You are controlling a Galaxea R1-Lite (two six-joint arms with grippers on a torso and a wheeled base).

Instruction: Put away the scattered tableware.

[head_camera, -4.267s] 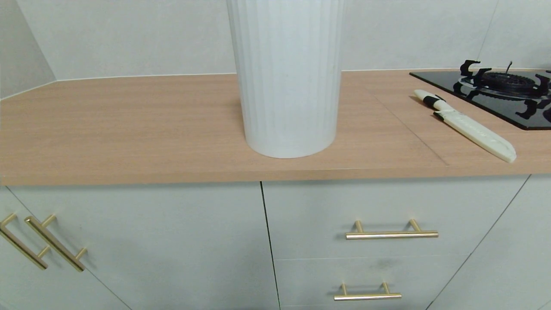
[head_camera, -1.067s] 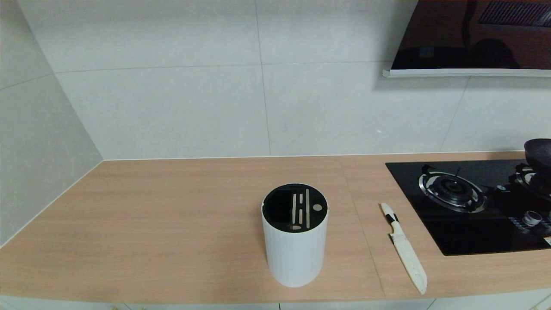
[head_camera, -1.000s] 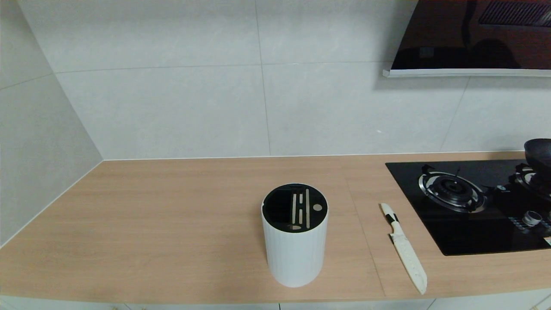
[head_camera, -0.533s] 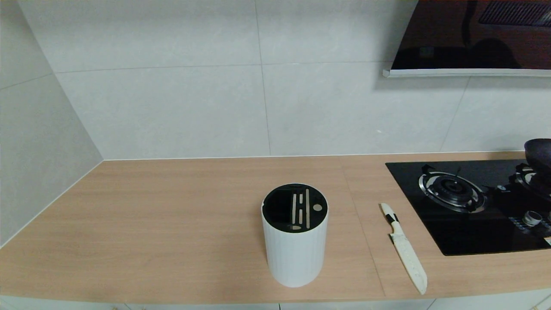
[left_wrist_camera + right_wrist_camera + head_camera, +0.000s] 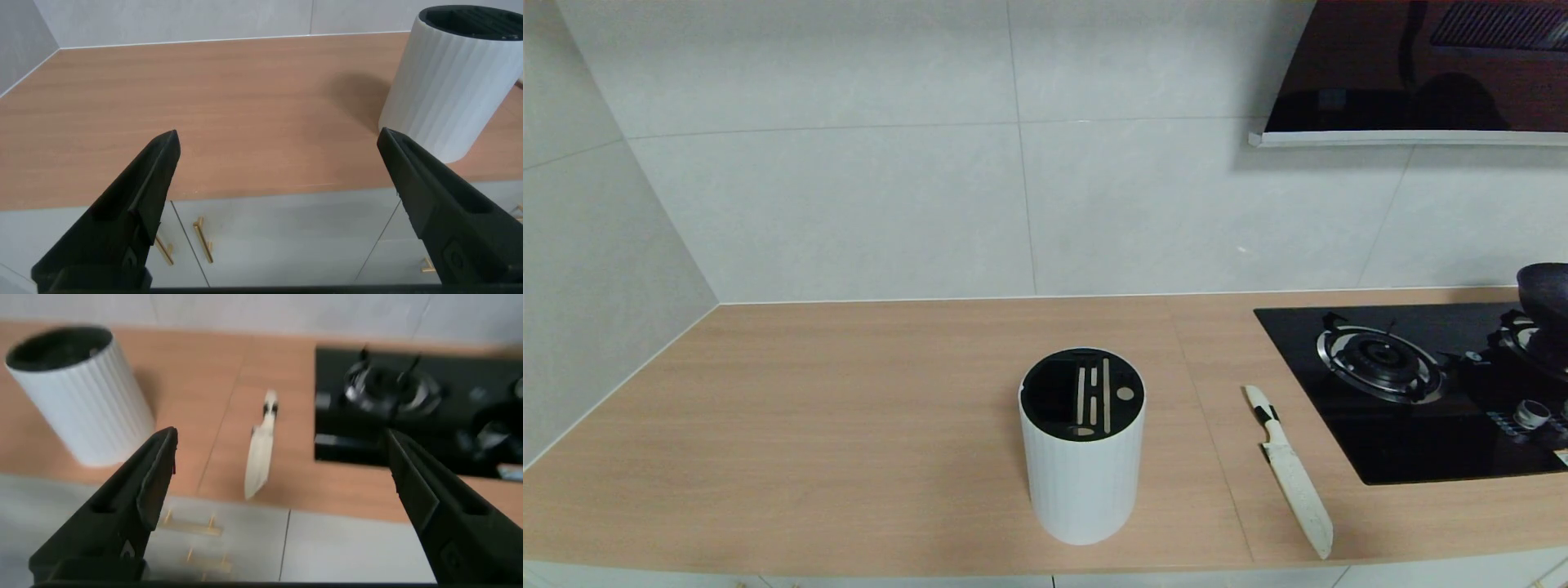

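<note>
A white ribbed knife holder (image 5: 1083, 457) with a black slotted top stands near the counter's front edge, also in the left wrist view (image 5: 452, 82) and the right wrist view (image 5: 78, 396). To its right a cream knife (image 5: 1290, 474) with a black band lies flat on the counter, handle toward the wall, seen too in the right wrist view (image 5: 261, 449). My left gripper (image 5: 278, 175) hangs open in front of the counter edge, left of the holder. My right gripper (image 5: 282, 478) is open too, in front of the counter and short of the knife. Neither holds anything.
A black gas hob (image 5: 1413, 384) with burners fills the counter's right end, a dark pot (image 5: 1543, 290) on its far burner, a range hood (image 5: 1413, 73) above. Tiled walls close the back and left. Cabinet fronts with gold handles (image 5: 204, 241) sit below the wooden counter (image 5: 849, 408).
Since 4.3 s ago the head camera has risen from counter height to a downward view of the holder's top. Over the last second nothing on the counter has moved.
</note>
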